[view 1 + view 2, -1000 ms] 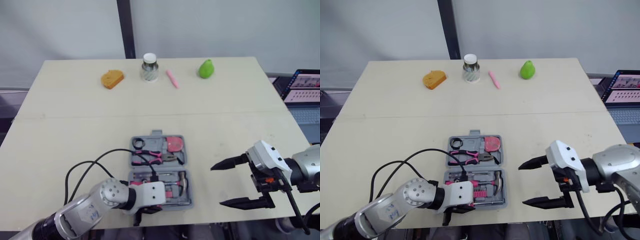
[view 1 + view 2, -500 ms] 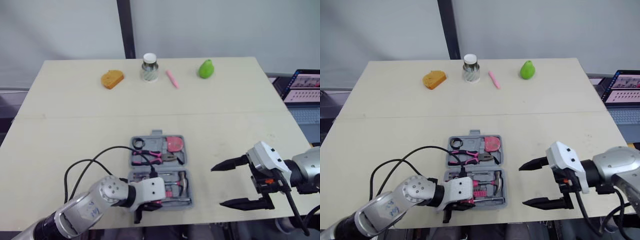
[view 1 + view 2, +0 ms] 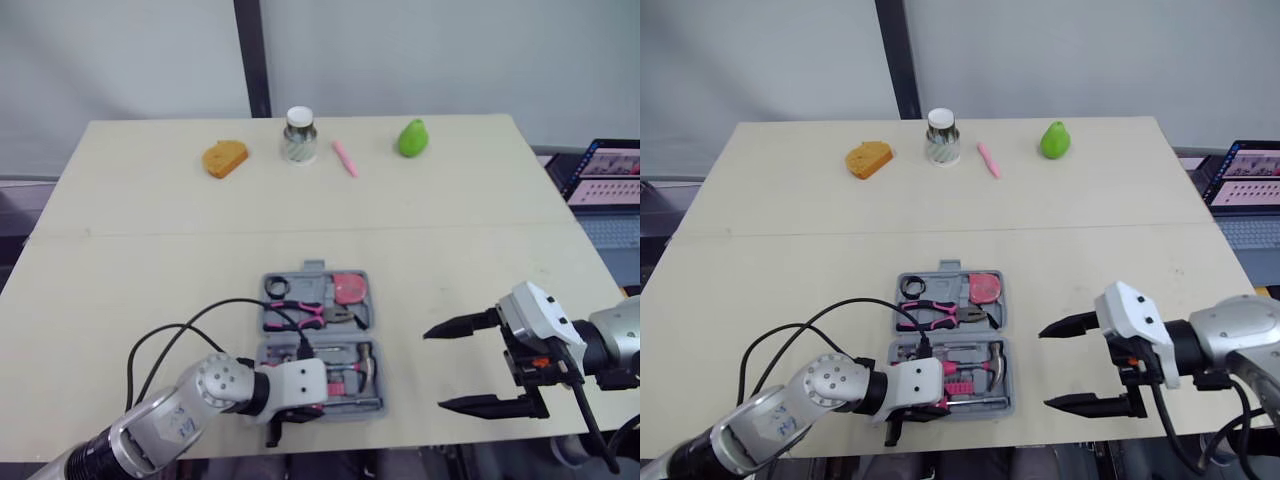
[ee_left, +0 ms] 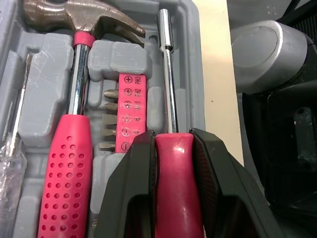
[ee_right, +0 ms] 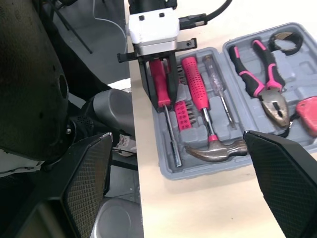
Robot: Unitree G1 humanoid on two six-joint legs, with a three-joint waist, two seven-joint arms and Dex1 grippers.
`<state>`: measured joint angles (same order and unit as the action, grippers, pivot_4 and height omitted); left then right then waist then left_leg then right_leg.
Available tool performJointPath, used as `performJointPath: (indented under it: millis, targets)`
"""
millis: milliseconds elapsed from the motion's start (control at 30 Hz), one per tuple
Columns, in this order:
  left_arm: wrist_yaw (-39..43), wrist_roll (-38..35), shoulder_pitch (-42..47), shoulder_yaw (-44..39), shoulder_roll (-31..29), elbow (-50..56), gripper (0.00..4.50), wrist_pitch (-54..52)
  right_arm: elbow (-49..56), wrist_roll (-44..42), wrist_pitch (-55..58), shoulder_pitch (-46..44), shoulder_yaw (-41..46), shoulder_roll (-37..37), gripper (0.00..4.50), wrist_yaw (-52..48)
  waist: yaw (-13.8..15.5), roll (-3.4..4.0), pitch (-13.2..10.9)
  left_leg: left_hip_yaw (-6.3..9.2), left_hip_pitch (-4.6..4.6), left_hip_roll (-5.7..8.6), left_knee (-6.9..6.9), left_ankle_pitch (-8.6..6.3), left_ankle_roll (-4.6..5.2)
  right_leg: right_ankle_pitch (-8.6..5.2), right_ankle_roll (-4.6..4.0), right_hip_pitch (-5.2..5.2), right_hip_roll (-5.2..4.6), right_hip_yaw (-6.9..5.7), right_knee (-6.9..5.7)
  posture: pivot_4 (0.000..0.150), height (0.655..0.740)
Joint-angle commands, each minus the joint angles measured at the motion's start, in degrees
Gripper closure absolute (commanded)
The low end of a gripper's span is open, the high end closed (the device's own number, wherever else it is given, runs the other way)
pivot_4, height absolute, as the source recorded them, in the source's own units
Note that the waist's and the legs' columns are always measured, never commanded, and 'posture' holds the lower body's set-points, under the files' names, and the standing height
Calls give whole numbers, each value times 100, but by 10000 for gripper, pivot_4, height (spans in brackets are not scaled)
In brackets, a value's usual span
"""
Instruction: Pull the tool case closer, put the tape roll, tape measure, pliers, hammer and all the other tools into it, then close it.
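Observation:
The grey tool case (image 3: 366,290) lies open near the table's front edge. Its far half holds the black tape roll (image 3: 276,287), the pliers (image 3: 310,314) and the pink tape measure (image 3: 349,288). The near half holds the hammer (image 4: 84,15), a bit strip (image 4: 126,111) and a pink-handled driver (image 4: 168,84) in the slot nearest the edge. My left gripper (image 4: 173,136) is at the case's near left, shut on that driver's handle, which lies in its slot. To the right of the case, my right gripper (image 3: 434,369) stands wide open with nothing between its fingers.
Along the table's far side sit an orange sponge-like piece (image 3: 224,158), a lidded jar (image 3: 299,135), a pink marker (image 3: 344,157) and a green pear (image 3: 411,137). A laptop (image 3: 610,190) stands beyond the right edge. The left arm's black cable (image 3: 180,335) loops over the table.
My left gripper has shifted very slightly at the case's near half. The right gripper has kept its place and its opening.

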<state>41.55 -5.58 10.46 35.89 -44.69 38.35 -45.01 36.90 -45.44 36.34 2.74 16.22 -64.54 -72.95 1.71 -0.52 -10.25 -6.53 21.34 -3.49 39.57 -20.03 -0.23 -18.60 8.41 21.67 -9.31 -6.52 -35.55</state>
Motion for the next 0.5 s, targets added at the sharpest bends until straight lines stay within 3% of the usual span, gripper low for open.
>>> performJointPath:
  millis: [33, 500]
  targets:
    - [105, 151, -157, 100, -35, -190, 39226, 238, 166, -142, -9, 0, 179, 25, 0, 43, -3, -1, 1, 0, 0, 0, 0, 0, 0, 0, 0, 0, 0, 0, 0, 1500, 7400]
    - [290, 352, -438, -22, -53, -540, 39226, 832, 164, -163, -10, -24, 121, 39, 0, 116, -8, 0, 1, -1, -5, 0, 0, -2, 2, 0, 0, -4, 0, 0, 0, 1500, 7400]
